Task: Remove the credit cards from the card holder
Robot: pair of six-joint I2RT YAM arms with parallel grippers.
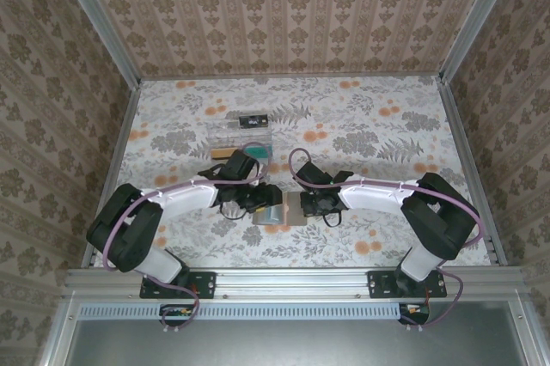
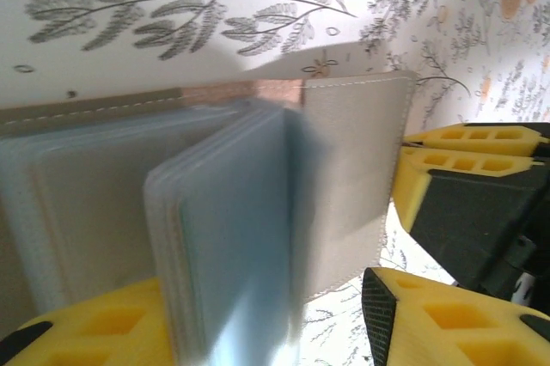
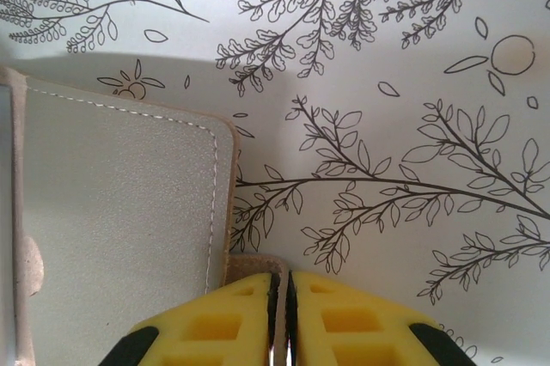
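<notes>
Two arms, the left arm [image 1: 185, 198] and the right arm [image 1: 378, 190], reach inward over the flowered bench [image 1: 387, 125]. Between their wrists the card holder [image 1: 284, 214] lies open at mid-bench, its grey-blue half toward the left and its taupe half toward the right, with a clear tray [image 1: 245, 130] just beyond. From the left wrist, the holder [image 2: 352, 186] shows a taupe stitched cover with a coppery strip along the spine, cloudy grey-blue pocket panels lying to the left, and one leaf standing up. The left jaws are open, their yellow fingers [image 2: 94, 327] on either side of that leaf, and the right arm's fingers [image 2: 468, 136] sit at the cover's outer edge. From the right wrist, the right jaws are slightly open, pads [image 3: 215, 323] on either side of the cover's taupe rim [image 3: 120, 211], where white stitching follows a rounded corner.
</notes>
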